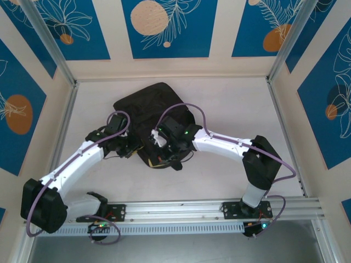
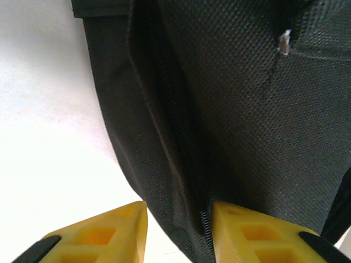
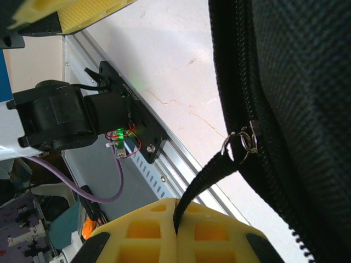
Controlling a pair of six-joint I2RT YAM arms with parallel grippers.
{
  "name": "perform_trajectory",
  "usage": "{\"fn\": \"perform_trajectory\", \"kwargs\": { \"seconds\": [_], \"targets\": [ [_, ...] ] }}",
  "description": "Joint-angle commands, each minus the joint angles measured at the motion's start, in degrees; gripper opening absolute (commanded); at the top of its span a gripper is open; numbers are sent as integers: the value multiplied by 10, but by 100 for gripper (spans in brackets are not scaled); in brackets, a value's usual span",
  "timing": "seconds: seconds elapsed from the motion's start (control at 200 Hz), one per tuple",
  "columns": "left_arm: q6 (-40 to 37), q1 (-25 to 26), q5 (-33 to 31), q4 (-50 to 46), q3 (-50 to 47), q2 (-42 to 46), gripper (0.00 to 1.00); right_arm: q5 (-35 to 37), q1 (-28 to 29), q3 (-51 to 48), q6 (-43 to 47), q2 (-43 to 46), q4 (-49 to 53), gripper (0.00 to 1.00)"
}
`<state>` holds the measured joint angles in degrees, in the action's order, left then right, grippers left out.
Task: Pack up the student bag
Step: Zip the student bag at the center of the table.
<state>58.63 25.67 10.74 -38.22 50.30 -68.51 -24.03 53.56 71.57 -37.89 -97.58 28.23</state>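
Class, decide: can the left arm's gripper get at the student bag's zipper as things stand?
Probably yes. The left gripper has its fingers apart either side of the zipper on the student bag, nothing else between. The right gripper is shut on the pull strap.

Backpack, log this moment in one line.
backpack: on table | left claw: open, astride zipper seam | right claw: shut on pull strap

You are looking down on the black student bag (image 1: pixel 148 104), which is lying on the white table (image 1: pixel 236 109) a little left of centre. Your left arm is angling in from the near left, with the left gripper (image 1: pixel 131 149) sitting at the bag's near left edge. Your right arm is arching in from the near right, with the right gripper (image 1: pixel 160 159) resting over the bag's near edge. Both grippers are showing too dark to read their jaws.
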Motion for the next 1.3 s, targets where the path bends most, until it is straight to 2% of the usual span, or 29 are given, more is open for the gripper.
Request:
{"fn": "perform_trajectory", "kwargs": {
  "seconds": [0.0, 0.285, 0.41, 0.605, 0.935, 1.12, 1.295],
  "targets": [
    [6, 8, 12, 14, -8, -13, 29, -12, 1, -14, -3, 29, 0, 0],
    [-11, 10, -9, 7, -11, -20, 12, -4, -5, -58, -10, 65, 2, 0],
    [-19, 9, -30, -10, -7, -20, 0, 3, -7, -82, -13, 86, 6, 0],
    [-35, 1, -48, -38, 10, -21, 0, 16, -25, -125, -11, 127, 17, 0],
    [-49, -18, -52, -54, 3, -6, 0, 3, -94, -176, 18, 183, 34, 0],
    [-85, -20, -68, -82, 30, -14, 0, -45, -83, -162, 31, 158, 13, 0],
    [-153, -35, -103, -131, 97, -36, 0, -62, -42, -96, 38, 84, 2, 0]
  ]
}}
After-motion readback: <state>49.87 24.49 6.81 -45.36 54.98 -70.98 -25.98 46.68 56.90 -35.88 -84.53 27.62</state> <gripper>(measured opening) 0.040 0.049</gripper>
